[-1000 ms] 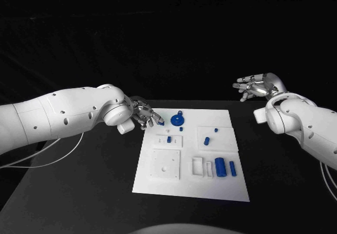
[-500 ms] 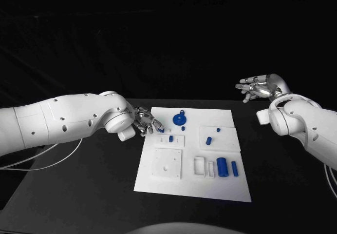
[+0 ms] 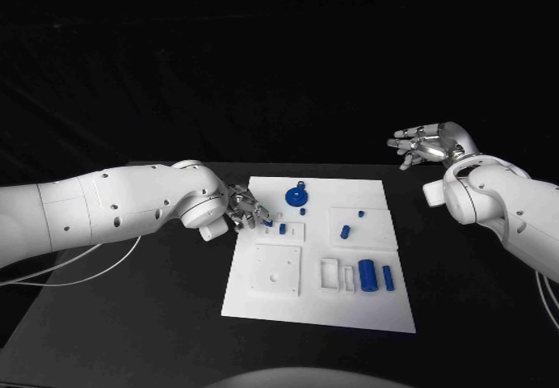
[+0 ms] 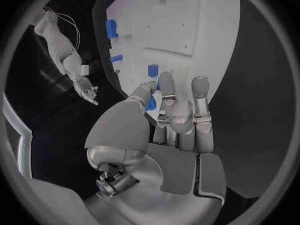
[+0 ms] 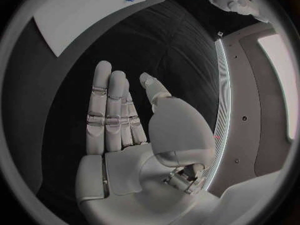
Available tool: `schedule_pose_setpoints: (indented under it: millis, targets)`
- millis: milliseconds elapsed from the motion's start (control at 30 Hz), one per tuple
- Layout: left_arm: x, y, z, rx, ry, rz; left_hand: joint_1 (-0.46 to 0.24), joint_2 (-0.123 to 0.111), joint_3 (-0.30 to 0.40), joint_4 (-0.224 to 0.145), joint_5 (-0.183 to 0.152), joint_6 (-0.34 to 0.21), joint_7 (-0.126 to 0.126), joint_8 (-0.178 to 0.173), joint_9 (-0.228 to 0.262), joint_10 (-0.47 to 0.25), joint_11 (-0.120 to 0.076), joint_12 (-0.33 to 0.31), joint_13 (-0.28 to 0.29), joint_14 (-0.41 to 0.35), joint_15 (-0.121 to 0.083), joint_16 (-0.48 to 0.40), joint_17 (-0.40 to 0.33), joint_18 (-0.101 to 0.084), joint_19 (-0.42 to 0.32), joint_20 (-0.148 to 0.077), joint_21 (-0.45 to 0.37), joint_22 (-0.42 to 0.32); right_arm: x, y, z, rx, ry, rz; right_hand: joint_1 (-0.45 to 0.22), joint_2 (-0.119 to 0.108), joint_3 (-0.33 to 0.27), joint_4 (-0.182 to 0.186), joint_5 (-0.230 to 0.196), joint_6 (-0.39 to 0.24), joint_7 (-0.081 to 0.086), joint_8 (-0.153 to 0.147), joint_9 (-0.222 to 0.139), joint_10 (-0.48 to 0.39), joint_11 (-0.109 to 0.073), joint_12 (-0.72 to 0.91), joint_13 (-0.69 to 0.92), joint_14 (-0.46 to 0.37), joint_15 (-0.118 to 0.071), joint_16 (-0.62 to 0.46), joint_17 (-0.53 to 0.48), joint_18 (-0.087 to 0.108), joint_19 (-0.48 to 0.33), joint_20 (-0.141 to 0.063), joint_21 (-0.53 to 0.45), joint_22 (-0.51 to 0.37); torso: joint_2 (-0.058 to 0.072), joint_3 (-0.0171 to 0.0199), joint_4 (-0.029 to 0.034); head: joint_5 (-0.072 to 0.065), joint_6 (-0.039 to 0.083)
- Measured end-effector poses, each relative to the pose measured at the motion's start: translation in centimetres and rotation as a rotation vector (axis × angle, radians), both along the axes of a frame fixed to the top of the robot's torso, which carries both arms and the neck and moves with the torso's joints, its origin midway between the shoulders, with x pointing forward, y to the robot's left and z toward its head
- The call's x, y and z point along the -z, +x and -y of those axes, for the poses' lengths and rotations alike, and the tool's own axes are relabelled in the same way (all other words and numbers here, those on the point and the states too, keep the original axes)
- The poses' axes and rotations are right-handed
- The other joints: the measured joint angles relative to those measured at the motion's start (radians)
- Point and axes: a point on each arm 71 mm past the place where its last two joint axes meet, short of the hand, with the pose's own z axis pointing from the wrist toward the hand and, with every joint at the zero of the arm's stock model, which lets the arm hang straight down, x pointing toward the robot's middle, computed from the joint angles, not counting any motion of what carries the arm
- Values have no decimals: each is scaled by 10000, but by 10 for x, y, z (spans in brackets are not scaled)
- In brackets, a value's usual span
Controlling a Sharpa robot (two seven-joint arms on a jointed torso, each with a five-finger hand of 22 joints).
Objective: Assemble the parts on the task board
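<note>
The white task board (image 3: 350, 305) lies mid-table. My left hand (image 3: 245, 208) hovers at the board's left edge and pinches a small blue part (image 3: 268, 218) between thumb and a finger; the left wrist view shows this part (image 4: 152, 103) at the fingertips of that hand (image 4: 178, 115). Just beside it a blue peg (image 3: 282, 229) stands in a small white block. A round blue part (image 3: 296, 195) lies at the far edge, and a large blue cylinder (image 3: 366, 275) lies near the right side. My right hand (image 3: 424, 144) is raised beyond the board's far right corner, fingers spread, holding nothing.
Smaller blue pegs (image 3: 345, 233) lie on the board's right half. A square white plate with holes (image 3: 276, 271) sits on its left half. Black table (image 3: 140, 323) surrounds the board. The right wrist view shows the board's corner (image 5: 81, 15).
My left hand has moved nearer and slightly right along the board's left edge, carrying the small blue part. The right hand has stayed in place.
</note>
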Motion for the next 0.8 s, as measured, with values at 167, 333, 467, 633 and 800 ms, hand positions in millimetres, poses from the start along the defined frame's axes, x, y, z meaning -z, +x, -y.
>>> schedule_pose_setpoints:
  millis: [167, 333, 467, 633, 800]
  targets:
    - [1, 0, 1, 63, 149, 65, 1, 2, 11, -12, -1, -2, -2, -3, 45, -1, 0, 0, 0, 1, 2, 0, -20, -1, 0, 0, 40, -1, 0, 0, 0, -2, -2, -11, 0, 0, 0, 0, 0, 0, 0, 0, 0, 0, 0, 0, 0, 0, 0, 0, 0, 0, 0, 0, 0, 0, -2, 0, 3, -19, -22]
    - [1, 0, 1, 146, 354, 116, 3, 3, 16, -17, -2, -5, -6, -24, 49, -1, 1, 0, -1, -9, -7, 0, -20, -1, 0, 0, 40, -2, 1, 0, 0, -12, -4, -22, 0, 0, 0, 0, 0, 0, 0, 0, 0, 0, 0, 0, 0, 0, 0, 0, 1, 0, 0, 0, 0, 0, -7, 5, 3, -15, -30]
    - [1, 0, 0, 191, 496, 138, 5, 5, 17, -17, -4, -8, -8, -33, 53, -2, 1, 0, -1, -26, -23, 0, -25, -1, -1, 0, 40, -2, 1, 0, 0, -17, -5, -28, 0, 0, 0, 0, 0, 0, 0, 0, 0, 0, 0, 0, 0, 0, 0, 0, 1, -1, 0, 0, 0, 0, -9, 5, 3, -8, -23]
    - [1, 0, -1, 248, 649, 122, 17, 17, 16, -18, -26, -17, -17, 0, 57, -2, 2, 0, -1, -28, -22, 0, -38, -1, 0, 1, 40, -3, 1, 0, 0, -20, -8, -36, 0, 0, 0, -1, -1, 0, 0, 0, 0, 0, 0, 0, 0, 0, 0, 0, 1, 0, 0, 0, 0, 1, -9, 4, 8, -16, -35]
    - [2, -1, -1, 316, 766, 75, 18, 18, 17, -18, -42, -18, -18, 0, 58, -2, 2, 0, -10, -28, -21, 0, -63, 0, -1, 1, 40, -3, 1, 0, 1, -25, -10, -43, 0, 0, 1, -1, -1, 0, 0, 0, 0, 0, 0, 0, 0, 0, 0, 0, 1, 0, 0, 0, 0, 1, -9, 4, 11, -18, -51]
